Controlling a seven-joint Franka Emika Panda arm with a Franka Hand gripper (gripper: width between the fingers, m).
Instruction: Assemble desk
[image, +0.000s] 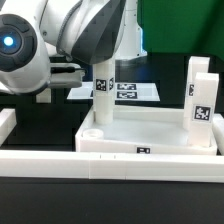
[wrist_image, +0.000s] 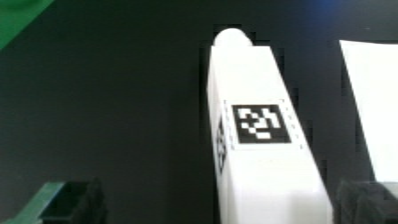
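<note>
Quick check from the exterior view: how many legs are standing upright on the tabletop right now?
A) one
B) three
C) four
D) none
B: three legs stand upright on the tabletop, one leg near the exterior view's centre and the other two at its right.

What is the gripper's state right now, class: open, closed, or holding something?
Gripper: open, holding nothing; a white leg lies between its spread fingers.
</note>
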